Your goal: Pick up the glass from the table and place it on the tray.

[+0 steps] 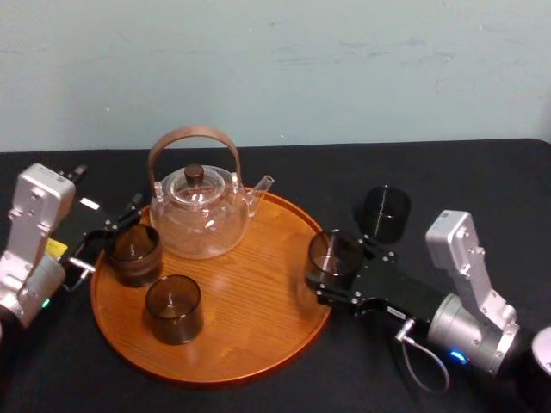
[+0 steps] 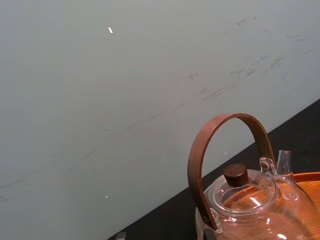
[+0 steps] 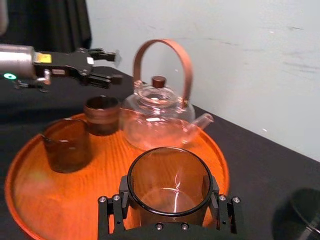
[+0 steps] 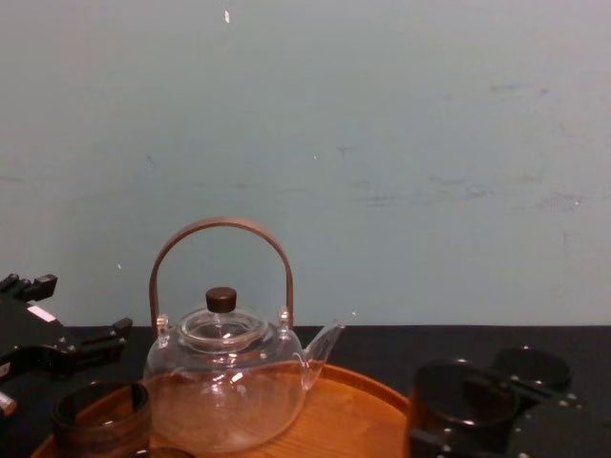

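Smoky-brown and upright, the glass (image 1: 334, 251) is clamped between the closed-in fingers of our right gripper (image 1: 332, 268), at the right rim of the tray (image 1: 258, 284). Our left gripper (image 1: 119, 229) hangs at the tray's left edge, near the teapot (image 1: 200, 211); it is open and grips nothing.

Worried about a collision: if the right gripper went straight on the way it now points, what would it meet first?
Probably the teapot. The right gripper, holding a glass at the tray's rim, points across bare tray toward it; the two other glasses sit off to the side. Depth is unclear.
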### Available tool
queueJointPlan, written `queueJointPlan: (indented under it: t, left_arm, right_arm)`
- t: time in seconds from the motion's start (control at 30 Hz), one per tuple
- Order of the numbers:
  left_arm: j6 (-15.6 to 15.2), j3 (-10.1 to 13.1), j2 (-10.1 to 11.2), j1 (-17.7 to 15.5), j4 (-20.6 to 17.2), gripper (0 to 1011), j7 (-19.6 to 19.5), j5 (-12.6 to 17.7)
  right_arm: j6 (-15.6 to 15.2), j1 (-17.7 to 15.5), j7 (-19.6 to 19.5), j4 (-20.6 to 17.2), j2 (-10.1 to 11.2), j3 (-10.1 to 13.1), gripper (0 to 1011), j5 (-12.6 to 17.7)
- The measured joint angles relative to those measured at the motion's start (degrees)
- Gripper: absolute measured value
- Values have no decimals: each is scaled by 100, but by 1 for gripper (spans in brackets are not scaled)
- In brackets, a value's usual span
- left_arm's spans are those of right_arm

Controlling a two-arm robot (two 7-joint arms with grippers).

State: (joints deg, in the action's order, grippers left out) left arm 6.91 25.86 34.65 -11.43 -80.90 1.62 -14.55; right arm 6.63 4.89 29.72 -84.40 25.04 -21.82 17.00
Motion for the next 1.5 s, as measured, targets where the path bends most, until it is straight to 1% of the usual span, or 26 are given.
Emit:
queueJointPlan:
  t: [0.23,0.37,0.53,0.67,0.7,0.83,1.13,1.5]
  left_arm:
    - [0,0,0,0,0,1001,0,0]
    - [0,0,0,0,0,1001,0,0]
    - [0,0,0,0,0,1001,0,0]
    - [0,0,0,0,0,1001,0,0]
    - [0,0,0,0,0,1002,0,0]
    - [0,0,0,0,0,1002,0,0]
    - [0,0,0,0,0,1001,0,0]
    - [0,0,0,0,0,1001,0,0]
  right_arm:
    - [-14,145,79,26,-123,-241,905,-18]
    - [-32,251,122,102,-213,-402,905,-39]
    - [-45,331,153,175,-285,-533,905,-45]
    - [-57,406,175,248,-350,-680,905,-96]
    - [-57,406,175,248,-350,-680,905,-96]
    - [-58,470,183,327,-409,-802,905,-149]
    - [-58,571,212,511,-508,-943,905,-183]
    - [-62,663,259,687,-597,-1061,905,-186]
